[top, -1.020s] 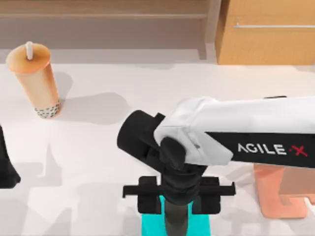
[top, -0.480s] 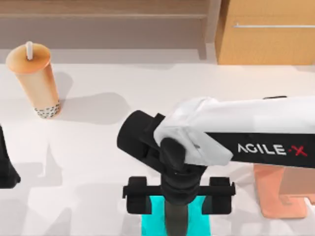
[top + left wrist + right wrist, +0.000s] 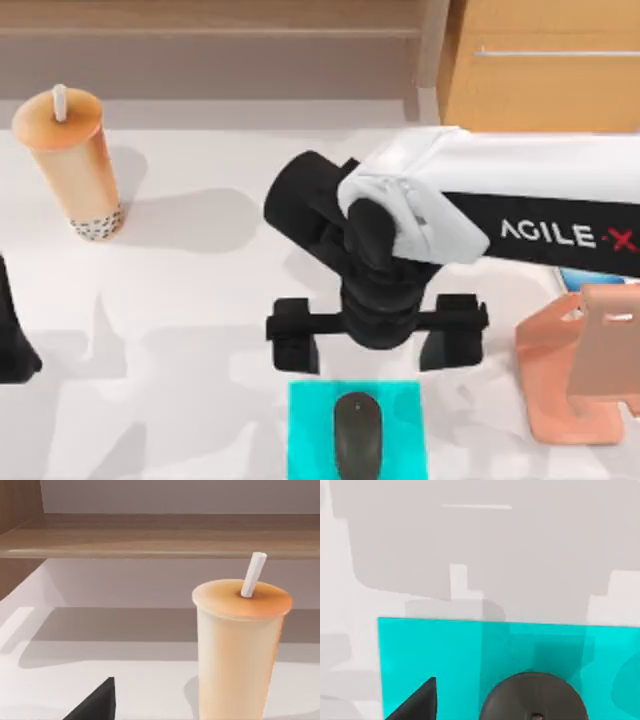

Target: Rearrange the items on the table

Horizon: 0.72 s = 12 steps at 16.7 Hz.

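Note:
The dark oval mouse (image 3: 357,437) lies on the cyan pad (image 3: 310,425) at the table's (image 3: 190,300) front edge; it also shows in the right wrist view (image 3: 532,700). My right gripper (image 3: 375,356) hangs open just behind the pad, holding nothing, apart from the mouse. The orange bubble-tea cup (image 3: 72,160) with its white straw stands upright at the back left and is close in the left wrist view (image 3: 237,650). A blue sliver of the smartphone (image 3: 578,279) peeks out from under the right arm. My left arm (image 3: 12,340) stays at the left edge.
A salmon-pink phone stand (image 3: 570,370) stands at the front right. A light wooden cabinet (image 3: 540,80) with a metal handle and a low shelf (image 3: 220,40) run along the back. Bare tabletop lies between the cup and the right arm.
My right gripper opened wider, let go of the mouse on the cyan pad, and drew back away from it. The cup and left arm have not moved.

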Available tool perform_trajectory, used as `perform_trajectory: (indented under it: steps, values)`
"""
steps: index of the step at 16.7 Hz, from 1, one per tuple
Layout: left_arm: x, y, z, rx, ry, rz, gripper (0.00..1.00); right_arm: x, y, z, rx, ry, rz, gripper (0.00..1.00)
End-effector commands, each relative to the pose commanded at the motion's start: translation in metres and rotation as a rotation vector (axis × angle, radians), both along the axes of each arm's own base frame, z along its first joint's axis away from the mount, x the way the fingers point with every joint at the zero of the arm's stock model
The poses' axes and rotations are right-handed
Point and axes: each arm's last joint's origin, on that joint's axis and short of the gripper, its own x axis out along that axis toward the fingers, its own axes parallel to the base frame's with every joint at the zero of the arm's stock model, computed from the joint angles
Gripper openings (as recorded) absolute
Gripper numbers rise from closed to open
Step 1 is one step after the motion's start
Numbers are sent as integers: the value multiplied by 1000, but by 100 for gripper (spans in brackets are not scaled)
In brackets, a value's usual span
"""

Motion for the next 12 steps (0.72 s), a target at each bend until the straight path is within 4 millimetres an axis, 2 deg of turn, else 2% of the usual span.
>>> perform_trajectory:
  steps: [2, 6, 9, 12]
  values:
    - [0, 0, 0, 0, 0, 0, 100, 36, -20, 9, -2, -24, 26, 100]
    - [0, 0, 0, 0, 0, 0, 100, 103, -89, 16, -40, -21, 103, 100]
    - [0, 0, 0, 0, 0, 0, 100, 135, -141, 18, -53, 4, 133, 100]
    - [0, 0, 0, 0, 0, 0, 100, 150, -185, 18, -47, 36, 128, 100]
